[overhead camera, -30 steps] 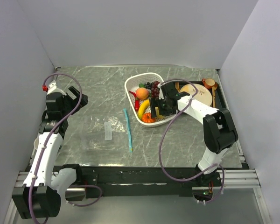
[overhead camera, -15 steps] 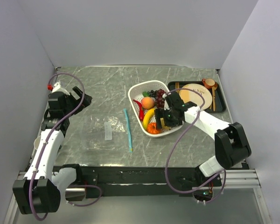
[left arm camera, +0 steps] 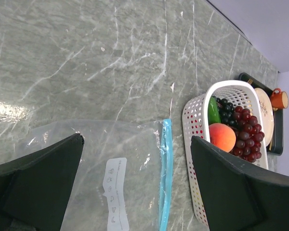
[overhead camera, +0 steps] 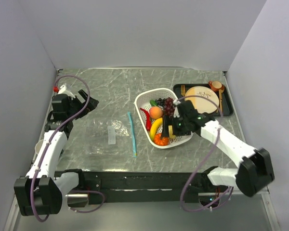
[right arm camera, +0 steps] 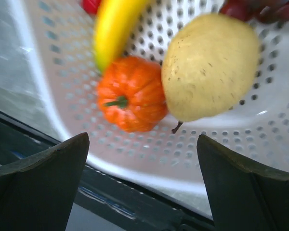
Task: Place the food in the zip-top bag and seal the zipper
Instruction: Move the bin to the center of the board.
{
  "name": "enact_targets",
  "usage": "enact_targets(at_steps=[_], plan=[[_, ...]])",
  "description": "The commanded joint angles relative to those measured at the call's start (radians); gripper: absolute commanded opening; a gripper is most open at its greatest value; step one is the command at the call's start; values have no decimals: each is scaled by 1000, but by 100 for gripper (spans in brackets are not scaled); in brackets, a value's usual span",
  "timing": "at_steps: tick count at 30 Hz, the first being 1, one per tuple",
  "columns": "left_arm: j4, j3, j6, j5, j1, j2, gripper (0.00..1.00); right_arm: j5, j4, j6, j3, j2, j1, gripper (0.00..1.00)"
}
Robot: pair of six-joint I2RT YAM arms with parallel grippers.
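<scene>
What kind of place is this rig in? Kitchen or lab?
Probably a robot lab test cell, not a real kitchen. Plain white walls box in a marble-look table, and the white basket holds only toy food.

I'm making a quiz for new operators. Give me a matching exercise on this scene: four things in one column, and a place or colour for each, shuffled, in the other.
1. peach
2. zip-top bag
3. beige plate
4. zipper

A. clear, flat on the table
B. teal-blue
C. in the white basket
D. on the black tray

Pairs: 1-C, 2-A, 3-D, 4-B
</scene>
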Motion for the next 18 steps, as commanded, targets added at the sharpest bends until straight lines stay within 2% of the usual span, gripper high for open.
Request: enact_targets(at_steps=[1,4,8,11,17,18], plan=[[41,17,16,49,4,14,99,296,16,147,150,-164,-5,100],[32,33,29,54,4,28,99,462,-26,199,178,-184,-72,100],[36,45,40,72,4,43,99,381,-44,202,183,-113,-376,100],[36,59,46,94,4,61,99,386,-55,167,209,-34,-448,100],[41,60,48,98,2,75,99,400,15,85,157,107,-490,100],[47,56,46,103,2,80,99,377,13,78,166,162,-543,100]])
